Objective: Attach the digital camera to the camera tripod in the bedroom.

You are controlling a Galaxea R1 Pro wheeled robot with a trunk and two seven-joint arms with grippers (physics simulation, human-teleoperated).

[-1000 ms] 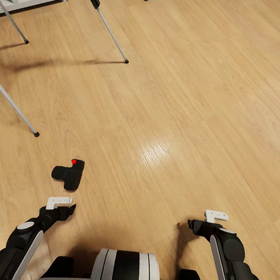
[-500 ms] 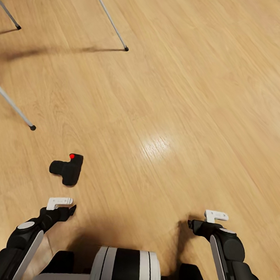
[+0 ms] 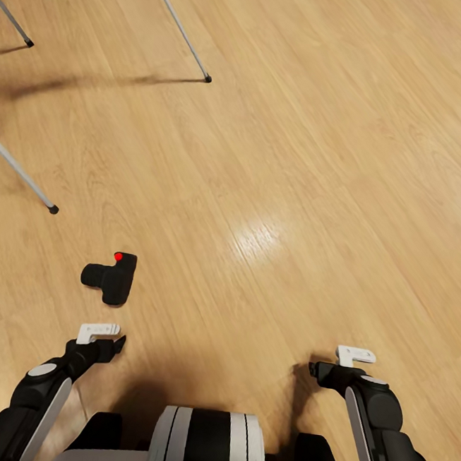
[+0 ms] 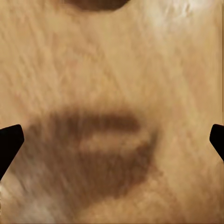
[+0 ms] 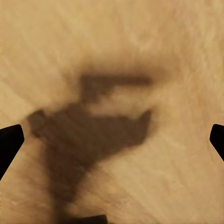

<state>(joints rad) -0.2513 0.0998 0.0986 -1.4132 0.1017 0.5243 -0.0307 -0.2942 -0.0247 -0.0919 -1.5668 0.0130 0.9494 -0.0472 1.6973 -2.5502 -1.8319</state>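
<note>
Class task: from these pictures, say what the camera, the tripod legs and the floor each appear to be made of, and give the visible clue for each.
Digital camera: matte black, probably plastic; no glints, with one red dot.
Camera tripod legs: thin pale grey tubes, likely metal, with black feet that may be rubber.
Floor: light wood planks or laminate, with grain lines, seams and a glossy highlight suggesting varnish.

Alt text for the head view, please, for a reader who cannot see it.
A black camera lies on a wood floor, just ahead of the left hand. The right hand hovers over bare floor. Three silver tripod legs stand at the far left.
</note>
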